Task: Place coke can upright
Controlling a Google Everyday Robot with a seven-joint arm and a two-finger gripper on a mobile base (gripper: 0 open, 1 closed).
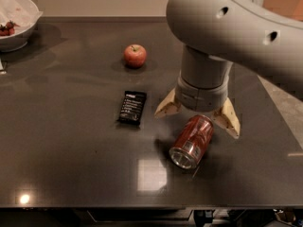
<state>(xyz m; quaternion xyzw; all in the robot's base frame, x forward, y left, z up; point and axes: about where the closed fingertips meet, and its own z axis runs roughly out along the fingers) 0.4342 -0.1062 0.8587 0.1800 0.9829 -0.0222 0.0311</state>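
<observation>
The coke can [191, 141], red with a silver end, lies on its side on the dark table [71, 141], its open end pointing toward the front left. My gripper [199, 115] hangs from the grey arm right above the can's far end. Its two tan fingers [166, 107] are spread wide, one on each side of the can's upper end, with nothing held. The right finger [228, 119] sits just beside the can.
A red apple [135, 56] sits toward the back of the table. A flat black wrapped bar [132, 107] lies left of the gripper. A white bowl [16, 20] with dark food stands at the back left corner. The table's right edge runs near the arm.
</observation>
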